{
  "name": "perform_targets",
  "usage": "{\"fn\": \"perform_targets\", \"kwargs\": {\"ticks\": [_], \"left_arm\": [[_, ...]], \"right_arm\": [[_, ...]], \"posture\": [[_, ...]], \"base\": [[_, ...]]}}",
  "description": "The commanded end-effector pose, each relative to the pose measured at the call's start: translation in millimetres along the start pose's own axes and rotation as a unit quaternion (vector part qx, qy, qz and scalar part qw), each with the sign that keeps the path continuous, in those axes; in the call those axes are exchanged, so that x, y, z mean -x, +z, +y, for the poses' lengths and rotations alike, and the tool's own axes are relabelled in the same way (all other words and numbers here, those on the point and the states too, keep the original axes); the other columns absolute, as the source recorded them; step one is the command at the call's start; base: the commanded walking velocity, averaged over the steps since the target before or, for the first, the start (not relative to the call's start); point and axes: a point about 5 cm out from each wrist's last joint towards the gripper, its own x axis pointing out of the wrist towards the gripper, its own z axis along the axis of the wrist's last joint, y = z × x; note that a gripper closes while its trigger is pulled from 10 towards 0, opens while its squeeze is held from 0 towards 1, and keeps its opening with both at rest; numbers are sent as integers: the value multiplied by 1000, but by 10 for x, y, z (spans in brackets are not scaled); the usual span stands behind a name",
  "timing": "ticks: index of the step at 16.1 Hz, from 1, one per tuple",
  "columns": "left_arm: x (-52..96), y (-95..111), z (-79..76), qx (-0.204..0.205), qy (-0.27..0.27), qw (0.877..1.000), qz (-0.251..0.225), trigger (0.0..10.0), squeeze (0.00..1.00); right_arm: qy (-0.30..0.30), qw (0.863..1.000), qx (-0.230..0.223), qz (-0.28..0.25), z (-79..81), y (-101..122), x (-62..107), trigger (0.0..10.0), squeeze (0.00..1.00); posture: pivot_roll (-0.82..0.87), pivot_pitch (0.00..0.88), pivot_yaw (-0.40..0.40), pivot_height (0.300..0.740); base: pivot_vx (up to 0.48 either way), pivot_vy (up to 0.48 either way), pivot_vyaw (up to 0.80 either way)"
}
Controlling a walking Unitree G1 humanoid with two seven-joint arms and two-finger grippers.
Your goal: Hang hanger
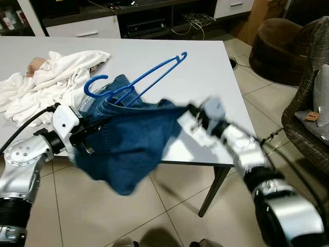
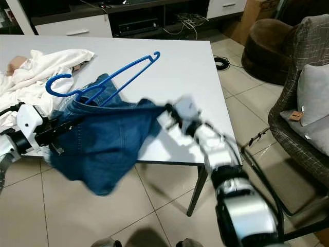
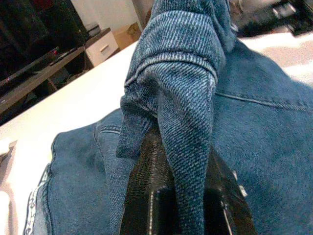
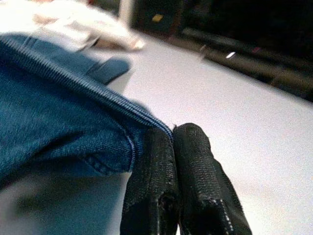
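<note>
While both arms reach in over the near edge of the white table [image 1: 205, 67], I see each pincer clamped on the same blue denim garment [image 1: 128, 149], which looks like jeans or denim shorts. My left gripper [image 3: 188, 161] has its two black fingers closed around a thick folded seam of the denim. My right gripper [image 4: 173, 147] has its fingertips pressed together, pinching the stitched edge of the cloth at the garment's other end. Between the two, the denim is stretched, its lower part drooping off the table's near edge toward the tiled floor [image 1: 169, 211].

The blue plastic hanger [image 1: 139, 82] is partly inside the denim's waist opening, its hook sticking out of the fabric and its long arm pointing toward the table's far side. A heap of white cloth [image 1: 51, 82] sits on the table's left part, touching the denim.
</note>
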Motion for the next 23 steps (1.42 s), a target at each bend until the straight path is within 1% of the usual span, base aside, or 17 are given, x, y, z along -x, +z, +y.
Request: {"fn": "perform_targets", "kwargs": {"ticks": [1, 3, 4, 6, 9, 11, 12, 13, 15, 17, 18, 19, 21, 23], "left_arm": [[66, 7, 60, 1, 22, 1000, 3, 10000, 0], [71, -19, -11, 14, 16, 1000, 8, 10000, 0], [89, -53, -63, 17, 4, 1000, 18, 10000, 0], [131, -83, -122, 30, -18, 999, 29, 10000, 0], [202, -106, -176, 56, -41, 996, 52, 10000, 0], [209, -121, -190, 64, -43, 995, 62, 10000, 0], [209, -137, -214, 77, -49, 994, 66, 10000, 0], [210, -144, -226, 83, -51, 993, 68, 10000, 0], [232, -217, -284, 108, -62, 987, 97, 10000, 0], [251, -294, -297, 129, -55, 982, 125, 10000, 0], [259, -324, -304, 138, -55, 980, 136, 10000, 0], [278, -369, -322, 152, -58, 974, 155, 10000, 0], [346, -474, -358, 164, -70, 962, 205, 10000, 0], [372, -500, -361, 170, -76, 957, 222, 10000, 0]], "right_arm": [[-74, 997, -3, -17, -267, 63, 90, 0, 0], [-115, 992, 12, -49, -380, 210, 85, 0, 0], [-135, 988, 27, -67, -438, 296, 88, 0, 0], [-154, 983, 51, -90, -489, 404, 87, 0, 0], [-177, 970, 67, -150, -522, 615, 87, 0, 0], [-190, 964, 68, -175, -533, 692, 98, 0, 0], [-204, 957, 72, -191, -557, 752, 113, 0, 0], [-210, 955, 74, -197, -570, 776, 121, 0, 0], [-238, 940, 87, -230, -634, 908, 173, 0, 0], [-251, 926, 115, -257, -642, 1026, 208, 0, 0], [-253, 922, 127, -265, -636, 1063, 216, 0, 0], [-256, 915, 143, -276, -624, 1115, 226, 0, 0], [-252, 905, 169, -298, -580, 1219, 228, 0, 0], [-248, 900, 188, -306, -543, 1258, 226, 0, 0]], "posture": [[-23, 21, 46, 740], [-23, 22, 45, 740], [-22, 22, 43, 740], [-19, 22, 43, 740], [-16, 23, 45, 740], [-16, 23, 45, 740], [-13, 26, 47, 740], [-13, 28, 49, 740], [-14, 31, 51, 740], [-14, 31, 51, 740], [-14, 31, 51, 740], [-14, 31, 51, 740], [-12, 33, 51, 740], [-12, 33, 51, 740]], "base": [[0, 0, 0], [0, 0, 0], [0, 0, 0], [0, 0, 0], [0, 0, 0], [0, 0, 0], [0, 0, 0], [0, 0, 0], [0, 0, 0], [0, 0, 0], [0, 0, 0], [0, 0, 0], [0, 0, 0], [0, 0, 0]]}}
